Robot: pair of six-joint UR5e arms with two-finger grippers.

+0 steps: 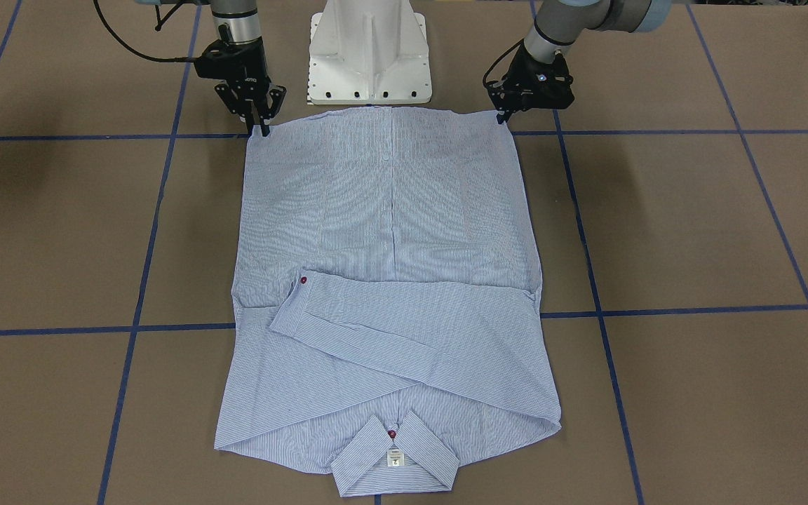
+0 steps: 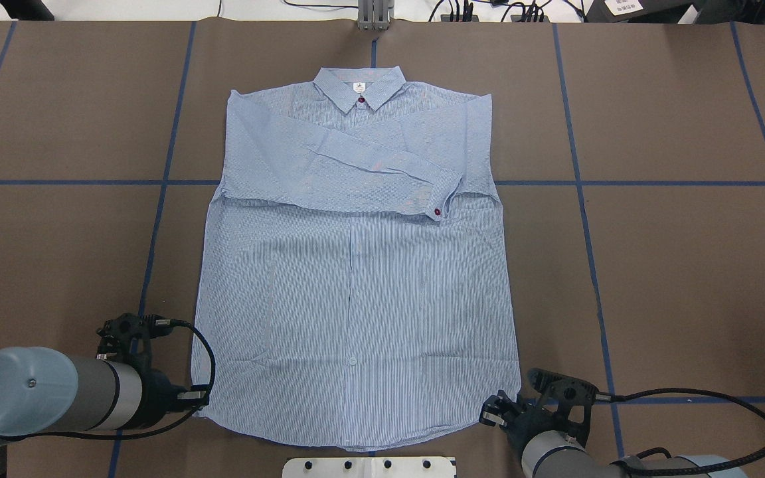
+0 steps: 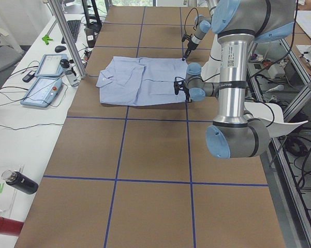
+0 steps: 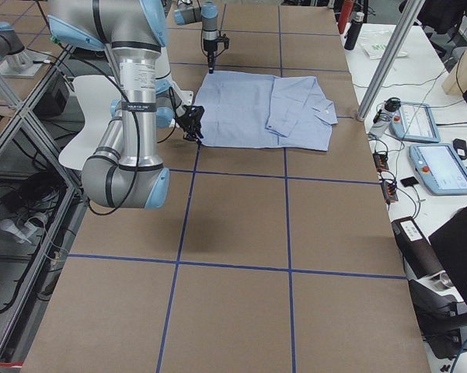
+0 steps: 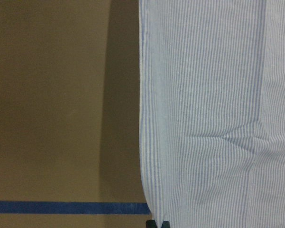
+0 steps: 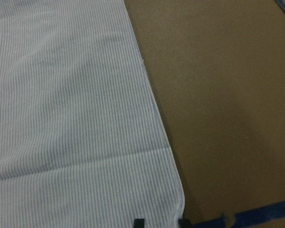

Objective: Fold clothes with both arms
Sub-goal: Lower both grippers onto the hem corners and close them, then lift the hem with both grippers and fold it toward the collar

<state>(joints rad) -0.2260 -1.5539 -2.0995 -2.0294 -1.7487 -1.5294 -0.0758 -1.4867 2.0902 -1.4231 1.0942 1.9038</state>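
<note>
Shirt [image 2: 356,279] flat on table [image 2: 655,265], collar away from robot, neck label [image 1: 395,458] print too small to read; left gripper [image 1: 501,118] pinched on one hem corner, right gripper [image 1: 261,128] narrowly parted astride the other.

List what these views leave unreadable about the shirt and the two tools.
- Neck label print: too small, overhead and front-facing views.
- Left tool grip on shirt hem: fingertips cut off by wrist view's bottom edge, covered by its own wrist overhead.
- Right tool grip: likewise cut off in its wrist view.
- Other cuff: hidden beneath the folded sleeve.
</note>
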